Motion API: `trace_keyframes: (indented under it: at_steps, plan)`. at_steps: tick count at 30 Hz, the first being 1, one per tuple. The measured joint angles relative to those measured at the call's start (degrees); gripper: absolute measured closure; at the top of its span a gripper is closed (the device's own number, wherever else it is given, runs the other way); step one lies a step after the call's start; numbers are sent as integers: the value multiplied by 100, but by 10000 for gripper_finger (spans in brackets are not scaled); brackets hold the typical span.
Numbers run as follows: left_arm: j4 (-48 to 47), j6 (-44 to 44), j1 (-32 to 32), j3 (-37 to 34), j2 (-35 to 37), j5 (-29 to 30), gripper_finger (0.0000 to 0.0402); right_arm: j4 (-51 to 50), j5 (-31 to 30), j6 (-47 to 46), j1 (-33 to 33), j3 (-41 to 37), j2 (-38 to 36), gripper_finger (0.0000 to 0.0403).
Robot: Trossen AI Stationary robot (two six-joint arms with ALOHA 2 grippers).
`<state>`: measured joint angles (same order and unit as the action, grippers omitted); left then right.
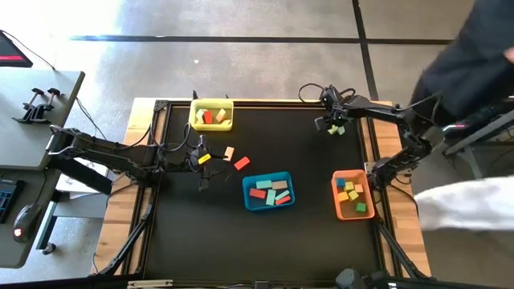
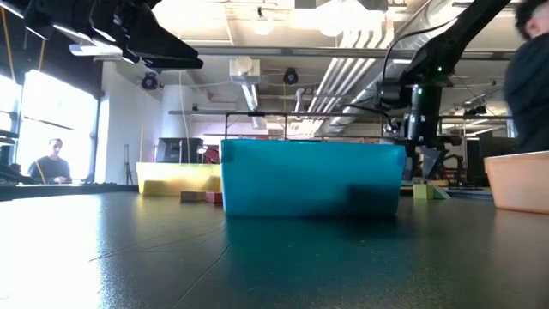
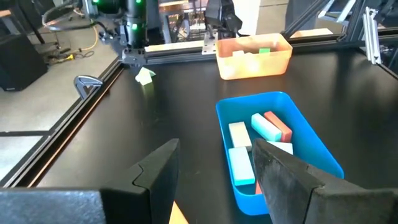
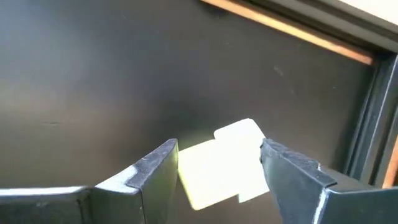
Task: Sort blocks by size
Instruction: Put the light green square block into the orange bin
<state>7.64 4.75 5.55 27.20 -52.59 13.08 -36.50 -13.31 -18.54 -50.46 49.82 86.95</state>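
Observation:
My right gripper (image 1: 332,120) hangs open at the table's far right, just above two pale lime blocks (image 4: 221,163) that lie side by side on the black mat; its fingers stand on either side of them without touching. The blocks also show in the high view (image 1: 336,128) and the low view (image 2: 422,190). My left gripper (image 1: 201,157) is open and empty left of centre, beside a tan block (image 1: 229,152) and a red block (image 1: 241,163) lying on the mat.
A yellow tray (image 1: 211,115) with blocks stands at the far left. A blue tray (image 1: 268,191) and an orange tray (image 1: 352,194), both with several blocks, stand nearer. A person (image 1: 466,72) stands off the table's right side. The table frame (image 4: 292,31) runs close behind the lime blocks.

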Motion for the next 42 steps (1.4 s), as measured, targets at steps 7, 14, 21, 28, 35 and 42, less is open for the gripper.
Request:
trace_keyframes:
  at_steps: [7,14,21,28,35,42]
  plan:
    - [0,-2,-1,0,1,-2,211,30,154,362,-34,0,509,181]
    - [-2,-65,1,0,2,-2,211,18,263,467,5,11,676,201]
    - [-3,-107,-1,0,0,-2,211,-203,645,580,38,-2,384,227]
    - [-7,-168,-1,0,0,-2,211,-519,1080,703,51,-2,391,214]
    - [-37,-209,1,0,-1,-4,211,-553,1033,657,277,-4,579,186]
    - [-42,-214,2,-2,-1,-4,211,-544,975,645,519,-2,676,254]
